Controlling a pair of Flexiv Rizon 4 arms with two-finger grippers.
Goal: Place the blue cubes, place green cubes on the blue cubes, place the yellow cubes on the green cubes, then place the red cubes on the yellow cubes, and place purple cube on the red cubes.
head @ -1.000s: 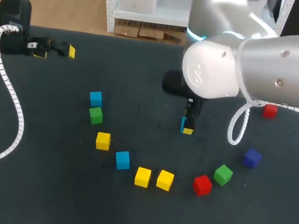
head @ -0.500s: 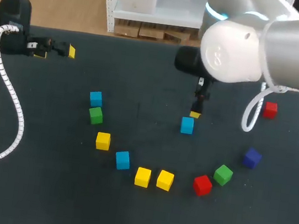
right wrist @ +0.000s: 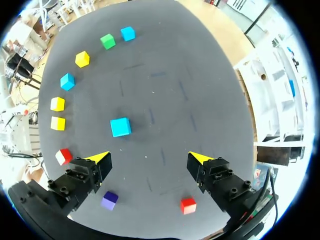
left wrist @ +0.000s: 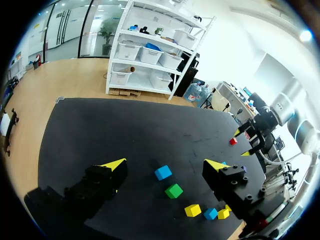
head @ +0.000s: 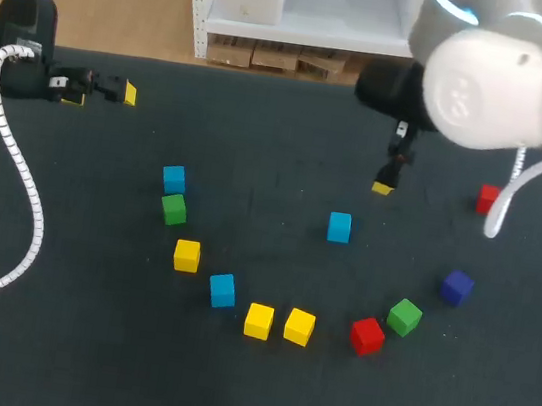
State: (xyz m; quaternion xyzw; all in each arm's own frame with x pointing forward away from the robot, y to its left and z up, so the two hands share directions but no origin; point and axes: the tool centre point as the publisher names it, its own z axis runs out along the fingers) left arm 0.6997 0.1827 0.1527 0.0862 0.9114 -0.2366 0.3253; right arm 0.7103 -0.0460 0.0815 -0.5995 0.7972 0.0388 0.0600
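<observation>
Three light blue cubes lie apart on the black table (head: 257, 161): one in the middle (head: 339, 227), one at the left (head: 174, 178), one near the front (head: 222, 289). My right gripper (head: 385, 184) hangs open and empty, up and to the right of the middle blue cube (right wrist: 120, 127), which lies ahead of its fingers. Green cubes (head: 174, 210) (head: 403, 317), three yellow cubes (head: 187, 255) (head: 258, 320) (head: 299, 326), red cubes (head: 367, 335) (head: 490, 199) and a purple cube (head: 457, 287) lie loose in an arc. My left gripper (head: 117, 93) is open at the far left, empty.
The table's back edge (head: 269, 76) runs just behind both grippers. My left arm's white cable (head: 21, 188) loops over the left side of the table. In the left wrist view, the left blue cube (left wrist: 162, 173) and green cube (left wrist: 174, 190) lie ahead of its gripper (left wrist: 165, 164).
My right gripper let go of the blue cube in the middle of the table, opened, and rose away toward the back right. The cube stays where it was set. The left arm is still.
</observation>
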